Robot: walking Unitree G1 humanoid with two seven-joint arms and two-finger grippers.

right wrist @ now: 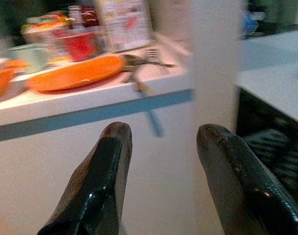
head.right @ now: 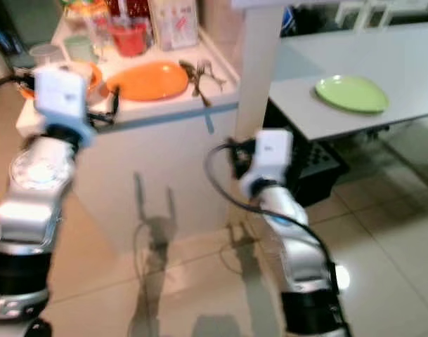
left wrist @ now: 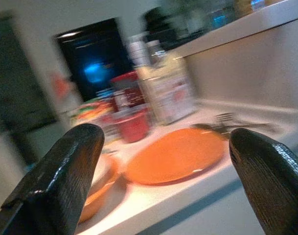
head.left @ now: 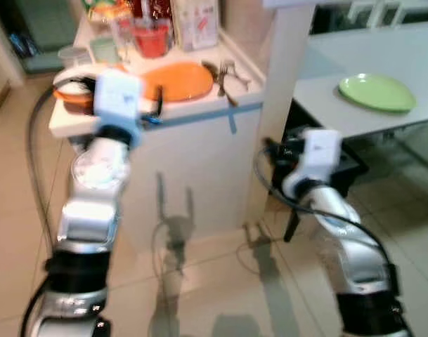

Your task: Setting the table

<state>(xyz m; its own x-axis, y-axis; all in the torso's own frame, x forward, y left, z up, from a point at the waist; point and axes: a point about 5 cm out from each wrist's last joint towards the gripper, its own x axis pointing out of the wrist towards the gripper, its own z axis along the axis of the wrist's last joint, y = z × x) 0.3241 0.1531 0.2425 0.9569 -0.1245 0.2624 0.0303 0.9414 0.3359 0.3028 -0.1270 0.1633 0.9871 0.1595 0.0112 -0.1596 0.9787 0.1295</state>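
An orange plate (head.left: 177, 82) lies on the white counter (head.left: 199, 161), with forks (head.left: 226, 76) just to its right and an orange bowl (head.left: 73, 91) to its left. A green plate (head.left: 377, 93) rests on the grey table (head.left: 403, 49) at the right. My left gripper (left wrist: 163, 134) is open and held at the counter's front edge, facing the orange plate. My right gripper (right wrist: 163, 128) is open and lower, in front of the counter's right corner, with nothing between its fingers.
A red cup (head.left: 152, 38), a pale green cup (head.left: 103, 49), a carton (head.left: 196, 21) and packets crowd the counter's back. A white pillar (head.left: 287, 70) stands between counter and table. A dark chair (head.left: 344, 168) sits under the table. Tiled floor lies below.
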